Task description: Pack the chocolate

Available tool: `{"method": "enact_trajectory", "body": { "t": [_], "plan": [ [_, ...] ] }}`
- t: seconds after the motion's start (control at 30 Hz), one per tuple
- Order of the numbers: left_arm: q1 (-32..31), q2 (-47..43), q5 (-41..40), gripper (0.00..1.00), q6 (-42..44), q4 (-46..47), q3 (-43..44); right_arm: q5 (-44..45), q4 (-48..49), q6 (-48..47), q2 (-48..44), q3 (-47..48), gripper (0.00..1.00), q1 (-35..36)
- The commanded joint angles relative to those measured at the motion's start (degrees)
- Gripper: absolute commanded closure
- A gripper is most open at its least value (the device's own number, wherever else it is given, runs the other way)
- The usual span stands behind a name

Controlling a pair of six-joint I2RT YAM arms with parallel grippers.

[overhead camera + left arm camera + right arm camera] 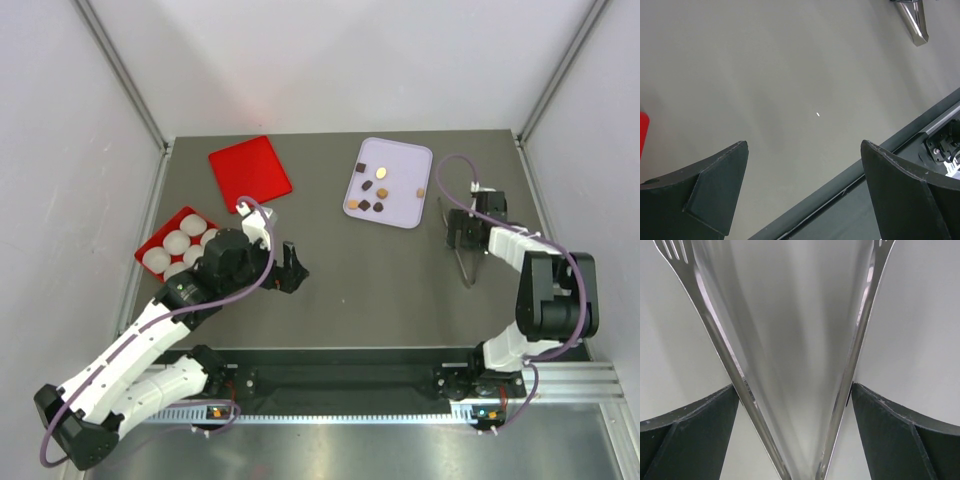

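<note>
Several small pieces of chocolate (381, 193), dark brown and tan, lie on a pale tray (400, 158) at the back middle of the table. One tan piece (421, 191) sits near the tray's right edge. My right gripper (462, 236) (794, 387) is low over metal tongs (464, 262) (715, 330) lying on the table, open and astride them. Its fingertips (725, 400) are right against the outer sides of the two tong arms. My left gripper (290, 268) (804, 145) hangs open over bare table, holding nothing.
A red box (150, 243) with white paper cups (177, 241) stands at the left edge, partly under my left arm. The flat red lid (250, 168) lies behind it. In the left wrist view, the tongs' end (915, 20) shows at top right and the table's front rail (900, 150) crosses the lower right.
</note>
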Motion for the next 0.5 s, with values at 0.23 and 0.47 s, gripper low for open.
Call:
{"method": "enact_trajectory", "body": {
  "t": [0.23, 0.47],
  "plan": [
    [0.09, -1.02, 0.47, 0.01, -0.31, 4.10, -0.20, 0.85, 2.21, -1.33, 4.15, 0.68, 0.11, 0.50],
    [0.09, -1.10, 0.65, 0.01, -0.04, 4.27, -0.12, -0.03, 1.69, -1.51, 3.81, 0.85, 0.21, 0.59]
  ]
}}
